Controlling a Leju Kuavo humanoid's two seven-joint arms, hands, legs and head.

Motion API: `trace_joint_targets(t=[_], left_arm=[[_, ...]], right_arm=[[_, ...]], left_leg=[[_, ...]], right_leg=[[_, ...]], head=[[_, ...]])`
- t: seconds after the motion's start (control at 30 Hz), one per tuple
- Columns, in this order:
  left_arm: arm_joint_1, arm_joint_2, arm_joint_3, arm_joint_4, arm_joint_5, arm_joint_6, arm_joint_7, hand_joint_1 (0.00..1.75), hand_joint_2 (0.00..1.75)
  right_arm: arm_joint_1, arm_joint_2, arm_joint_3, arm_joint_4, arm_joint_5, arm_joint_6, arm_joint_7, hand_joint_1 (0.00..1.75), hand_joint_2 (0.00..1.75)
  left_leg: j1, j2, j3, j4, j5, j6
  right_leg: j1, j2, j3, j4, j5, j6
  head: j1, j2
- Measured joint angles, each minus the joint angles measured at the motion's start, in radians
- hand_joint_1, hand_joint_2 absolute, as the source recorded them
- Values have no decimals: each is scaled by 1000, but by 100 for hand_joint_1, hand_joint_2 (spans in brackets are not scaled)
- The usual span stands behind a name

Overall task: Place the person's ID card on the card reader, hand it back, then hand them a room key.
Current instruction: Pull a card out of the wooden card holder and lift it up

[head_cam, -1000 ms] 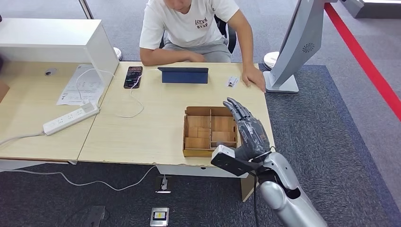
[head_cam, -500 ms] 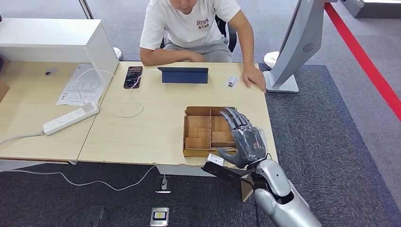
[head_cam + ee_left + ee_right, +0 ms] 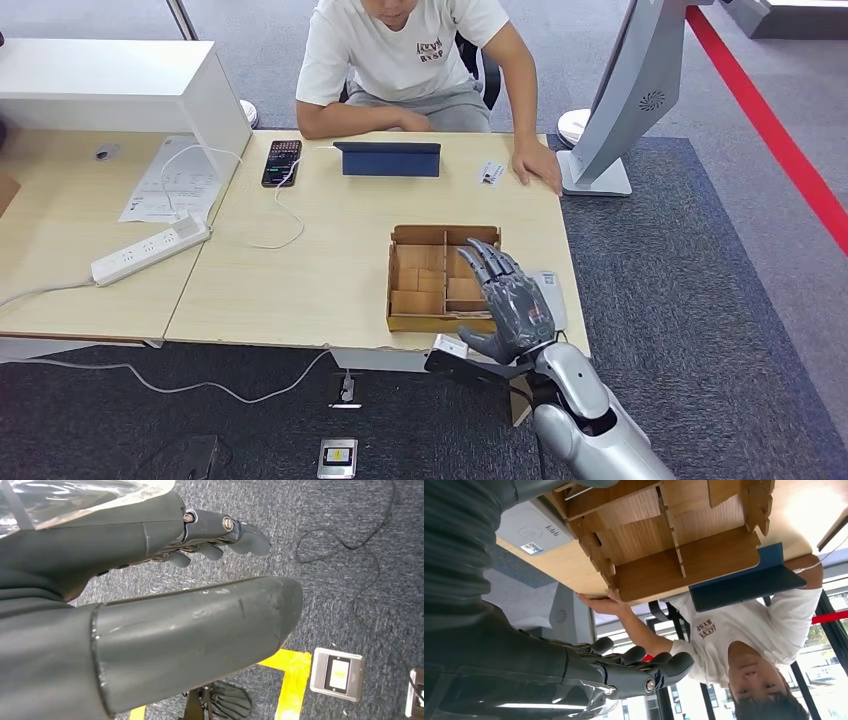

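The right hand (image 3: 512,305) hovers low over the near right corner of the bench (image 3: 300,270). Its fingers are spread apart and it holds nothing. The ID card (image 3: 491,173) lies flat far ahead of the hand, at the far edge of the bench, just beside the person's hand (image 3: 538,165). Its long side runs roughly away from that far edge. The wooden tray (image 3: 420,280) sits between the hand and the card, so I think the reach must go over it or past its side. The white card reader (image 3: 550,290) lies right under the hand, partly hidden by it. The left hand (image 3: 150,595) hangs down over the carpet, fingers loose and empty, so the right hand is much nearer the card. The bench past the tray has a dark blue tablet standing on it, which limits the room to move.
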Motion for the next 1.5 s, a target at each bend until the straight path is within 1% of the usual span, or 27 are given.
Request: trace_joint_targets(t=[0.3,0.77,0.93,1.13,1.5], left_arm=[[5,-1,7,0,15,-3,12,0,0],[18,-2,24,1,32,-16,22,0,0],[21,-3,31,1,38,-18,30,0,0],[23,-4,32,1,48,-17,41,0,0],[25,-4,32,1,49,-18,61,0,0]], right_arm=[[7,-10,8,-1,1,42,17,0,175],[8,-21,19,13,8,59,28,0,175],[7,-22,19,28,34,49,52,0,175],[6,-19,18,65,55,12,70,0,175],[7,-17,19,116,90,-8,93,0,175]], left_leg=[[0,0,0,0,0,0],[0,0,0,0,0,0],[0,0,0,0,0,0],[0,0,0,0,0,0],[0,0,0,0,0,0]], right_leg=[[0,0,0,0,0,0],[0,0,0,0,0,0],[0,0,0,0,0,0],[0,0,0,0,0,0],[0,0,0,0,0,0]], head=[[0,0],[0,0],[0,0],[0,0],[0,0]])
